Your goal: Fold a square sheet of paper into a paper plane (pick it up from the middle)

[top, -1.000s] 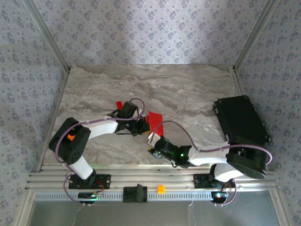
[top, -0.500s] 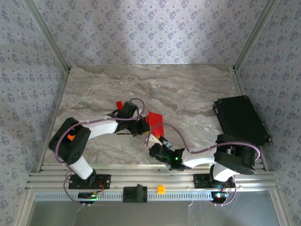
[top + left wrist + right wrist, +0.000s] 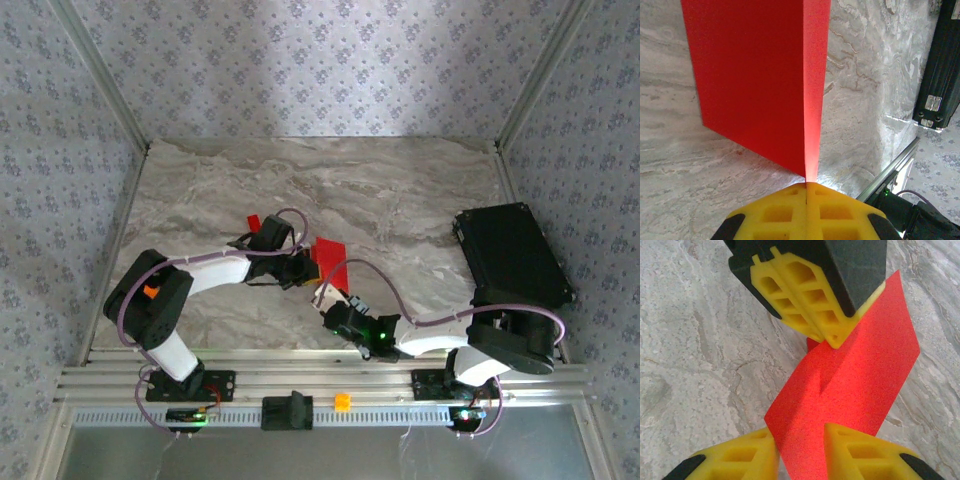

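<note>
Right wrist: left hand (image 3: 838, 343) on paper (image 3: 860, 377)

Left claw (image 3: 806, 184) clamped; right (image 3: 800, 432) apparently ajar

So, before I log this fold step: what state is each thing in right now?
square sheet of paper: folded in two, pinched at the crease.
left gripper: shut on the square sheet of paper.
right gripper: open, fingers either side of the sheet.
black case: flat on the table, untouched.
</note>
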Action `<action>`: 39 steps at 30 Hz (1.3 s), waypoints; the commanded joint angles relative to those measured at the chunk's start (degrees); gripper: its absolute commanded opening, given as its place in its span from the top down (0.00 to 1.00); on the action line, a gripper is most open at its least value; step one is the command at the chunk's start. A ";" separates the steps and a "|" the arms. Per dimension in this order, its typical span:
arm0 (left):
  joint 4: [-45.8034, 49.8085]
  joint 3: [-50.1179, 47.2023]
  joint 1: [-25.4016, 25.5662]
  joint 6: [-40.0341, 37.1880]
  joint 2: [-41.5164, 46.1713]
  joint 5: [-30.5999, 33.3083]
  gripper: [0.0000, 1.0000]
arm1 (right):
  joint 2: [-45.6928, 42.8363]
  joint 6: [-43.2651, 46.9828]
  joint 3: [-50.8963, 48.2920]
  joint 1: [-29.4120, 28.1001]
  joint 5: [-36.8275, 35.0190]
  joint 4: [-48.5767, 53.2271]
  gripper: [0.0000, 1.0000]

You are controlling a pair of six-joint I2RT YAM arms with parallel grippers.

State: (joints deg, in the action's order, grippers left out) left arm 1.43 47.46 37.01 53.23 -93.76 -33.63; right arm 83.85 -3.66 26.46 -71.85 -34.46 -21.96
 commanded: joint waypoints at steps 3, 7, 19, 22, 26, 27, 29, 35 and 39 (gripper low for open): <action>-0.47 0.84 0.00 -0.15 -0.08 -0.30 0.99 | -1.83 -1.98 -0.88 0.67 0.46 -2.13 0.71; -0.55 0.86 0.06 -0.15 -0.07 -0.21 0.99 | -1.80 -2.05 -0.82 0.85 0.95 -2.13 0.73; -0.73 0.80 0.03 -0.06 -0.47 -0.12 0.99 | -1.87 -2.79 -0.96 1.10 1.86 -2.43 0.76; -0.73 0.86 0.08 -0.12 -0.64 -0.17 0.99 | -2.05 -2.76 -1.16 1.14 2.06 -2.83 0.76; -0.65 0.83 0.16 -0.21 -0.73 -0.13 0.99 | -2.25 -2.68 -1.41 1.15 1.48 -3.35 0.75; -0.60 0.85 0.15 -0.23 -0.67 -0.15 0.99 | -2.28 -2.67 -1.53 1.19 1.47 -3.49 0.75; -0.47 0.81 0.09 -0.19 -0.68 0.05 0.99 | -2.23 -2.94 -1.65 1.19 1.46 -3.53 0.76; -0.37 0.94 0.33 -0.14 -0.64 0.19 0.99 | -2.29 -3.09 -1.89 1.19 1.30 -2.96 0.82; -0.05 1.06 0.35 -0.29 -0.64 0.36 0.99 | -2.43 -3.21 -1.94 1.30 1.67 -3.66 0.84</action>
State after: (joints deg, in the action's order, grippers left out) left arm 1.41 47.46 37.12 53.23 -93.91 -33.41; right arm 82.70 -5.74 25.26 -70.94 -32.53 -24.49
